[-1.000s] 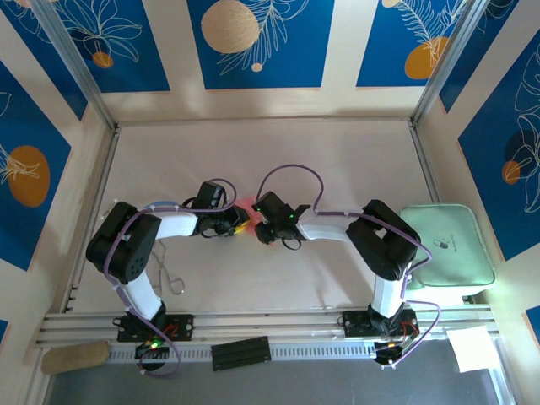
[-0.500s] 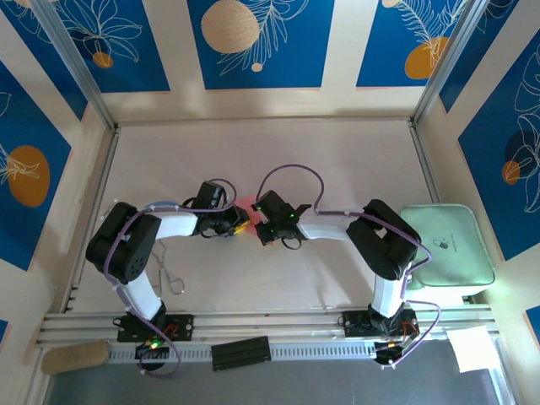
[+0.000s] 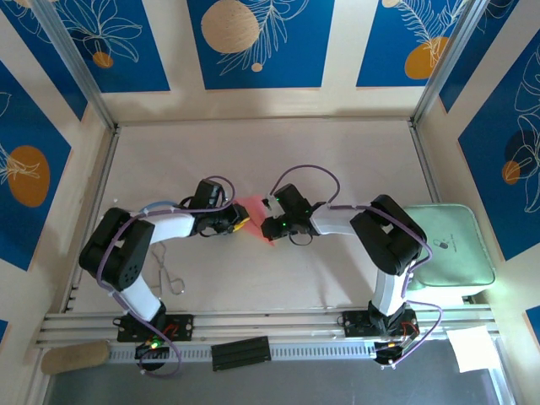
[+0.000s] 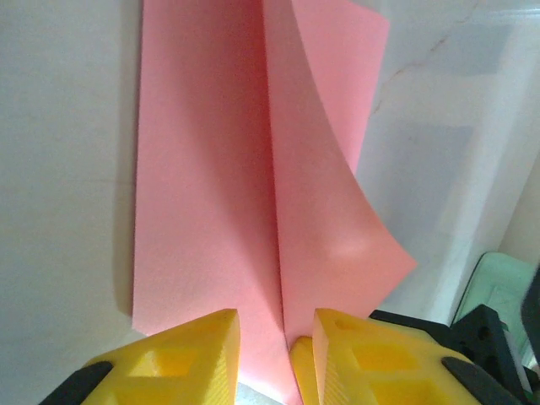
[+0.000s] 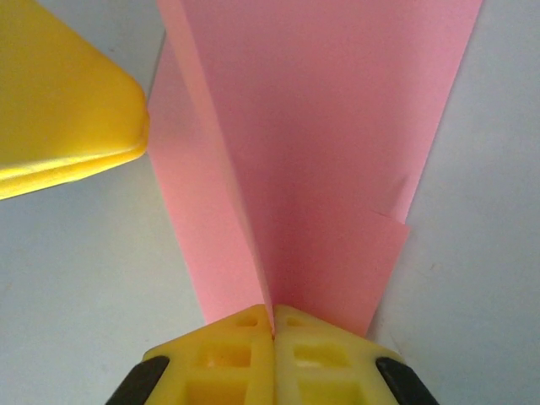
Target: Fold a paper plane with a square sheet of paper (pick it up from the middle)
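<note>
Pinching the paper at mid-table, right jaws only

I see the pink paper [image 3: 251, 208] lying on the table [image 3: 337, 160] near its middle, between my two grippers, creased along its length, with one flap curling up off the surface. The right gripper [image 5: 272, 316] reaches in from the right with its jaws pressed together on the raised crease at the paper's end. The left gripper [image 4: 274, 325] reaches in from the left with its jaws part-way apart; the crease runs into the gap between them, and I cannot tell whether either pad touches it. The green pad [image 3: 447, 245] sits at the right edge of the table, well apart from the paper
</note>
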`<state>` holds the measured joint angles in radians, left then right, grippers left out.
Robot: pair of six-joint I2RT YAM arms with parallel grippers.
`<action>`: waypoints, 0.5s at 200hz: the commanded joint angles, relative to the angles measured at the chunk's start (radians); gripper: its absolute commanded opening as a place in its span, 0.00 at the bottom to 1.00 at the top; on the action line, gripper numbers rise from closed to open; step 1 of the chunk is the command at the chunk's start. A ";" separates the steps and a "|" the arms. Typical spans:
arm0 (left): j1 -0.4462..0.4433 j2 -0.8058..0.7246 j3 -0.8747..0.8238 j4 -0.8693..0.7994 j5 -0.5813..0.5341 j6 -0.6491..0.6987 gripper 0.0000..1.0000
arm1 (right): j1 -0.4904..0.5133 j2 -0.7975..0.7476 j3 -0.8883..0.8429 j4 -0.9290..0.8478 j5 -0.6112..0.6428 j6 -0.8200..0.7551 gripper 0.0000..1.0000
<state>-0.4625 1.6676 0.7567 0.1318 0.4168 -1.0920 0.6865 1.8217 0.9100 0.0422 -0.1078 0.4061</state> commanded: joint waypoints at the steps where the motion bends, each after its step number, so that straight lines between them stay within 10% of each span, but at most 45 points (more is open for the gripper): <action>1: -0.011 0.003 -0.020 0.080 0.038 -0.004 0.29 | -0.028 -0.017 -0.029 0.056 -0.143 0.041 0.07; 100: -0.030 0.096 0.008 0.143 0.081 -0.016 0.36 | -0.104 0.030 -0.059 0.146 -0.293 0.104 0.06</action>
<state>-0.4801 1.7359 0.7471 0.2707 0.4721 -1.1038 0.5892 1.8263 0.8669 0.1623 -0.3386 0.4915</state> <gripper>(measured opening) 0.350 0.066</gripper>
